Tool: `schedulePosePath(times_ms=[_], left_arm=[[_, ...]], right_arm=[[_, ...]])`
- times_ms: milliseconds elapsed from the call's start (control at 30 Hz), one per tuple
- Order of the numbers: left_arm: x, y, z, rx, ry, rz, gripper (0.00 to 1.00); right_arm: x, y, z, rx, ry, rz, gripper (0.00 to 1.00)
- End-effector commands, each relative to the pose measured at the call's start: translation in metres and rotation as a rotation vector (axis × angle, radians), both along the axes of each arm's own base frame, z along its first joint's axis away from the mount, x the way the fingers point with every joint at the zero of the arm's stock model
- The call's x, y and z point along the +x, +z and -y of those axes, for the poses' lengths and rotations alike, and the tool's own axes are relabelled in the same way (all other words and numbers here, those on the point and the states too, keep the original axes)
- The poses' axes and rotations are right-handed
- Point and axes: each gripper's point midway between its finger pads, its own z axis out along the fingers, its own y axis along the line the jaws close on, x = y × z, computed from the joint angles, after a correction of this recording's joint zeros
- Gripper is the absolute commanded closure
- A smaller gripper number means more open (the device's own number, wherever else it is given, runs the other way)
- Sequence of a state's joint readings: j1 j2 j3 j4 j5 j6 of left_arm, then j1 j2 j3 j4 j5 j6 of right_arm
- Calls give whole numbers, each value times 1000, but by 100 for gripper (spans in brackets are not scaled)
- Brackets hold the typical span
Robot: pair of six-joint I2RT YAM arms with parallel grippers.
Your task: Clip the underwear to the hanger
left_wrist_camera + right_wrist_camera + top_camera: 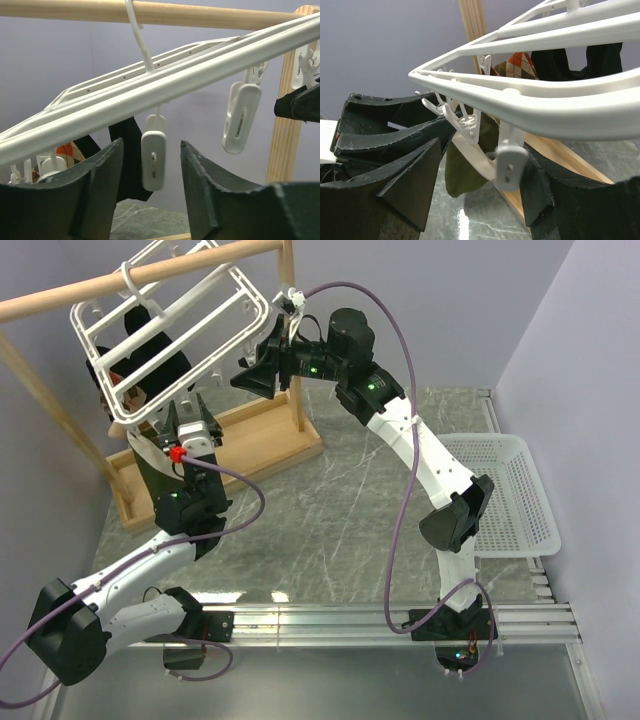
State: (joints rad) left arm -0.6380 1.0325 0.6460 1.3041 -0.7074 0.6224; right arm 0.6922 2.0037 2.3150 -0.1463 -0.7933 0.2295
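The left gripper (151, 146) is standing open with its jaws spread wide. A white clip (153, 160) is hanging between them, touching neither finger. Just above this claw the hanger (150, 95), a white barred frame, is tilting up to the right and hooking over the wooden rail (200, 14). Behind the claw's left finger a black garment (127, 145) is dangling. To the claw's right a second clip (241, 117) is hanging in free air, with the wooden post (285, 150) beyond it.

The right gripper (482, 152) is also gaping open beneath the frame's rim and gripping nothing. A blurred clip (511, 167) is sitting just inside its right finger. The underwear (462, 175), plain, dark olive and limp, is drooping just beyond the gap between that claw's fingers, under a cluster of clips. What is holding it I cannot tell. Below it the marble table (470, 220) is showing bare.
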Motion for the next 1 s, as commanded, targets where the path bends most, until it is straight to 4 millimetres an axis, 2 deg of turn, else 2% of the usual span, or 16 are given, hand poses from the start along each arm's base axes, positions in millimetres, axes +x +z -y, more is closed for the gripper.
schedulePosePath(times_ms=[0, 133, 267, 467, 600, 767, 967], left_arm=[[-4, 19, -6, -55, 4, 49, 44], [-4, 18, -5, -39, 0, 49, 50], [-2, 16, -2, -21, -18, 37, 65], [-1, 14, 4, 6, -62, 20, 79], [-2, 13, 10, 27, -103, 17, 82], [-3, 11, 19, 82, -144, 7, 84], [-2, 7, 27, 133, -177, -7, 85]], right_arm=[[-2, 18, 4, 33, -14, 44, 32], [-2, 19, 3, 36, -15, 46, 32], [-4, 22, 2, 46, 0, 49, 33], [-11, 32, -3, 78, 47, 63, 38], [-28, 26, -12, 58, 113, 92, 41], [-37, 19, -18, 33, 139, 123, 41], [-43, 17, -13, 12, 131, 138, 44]])
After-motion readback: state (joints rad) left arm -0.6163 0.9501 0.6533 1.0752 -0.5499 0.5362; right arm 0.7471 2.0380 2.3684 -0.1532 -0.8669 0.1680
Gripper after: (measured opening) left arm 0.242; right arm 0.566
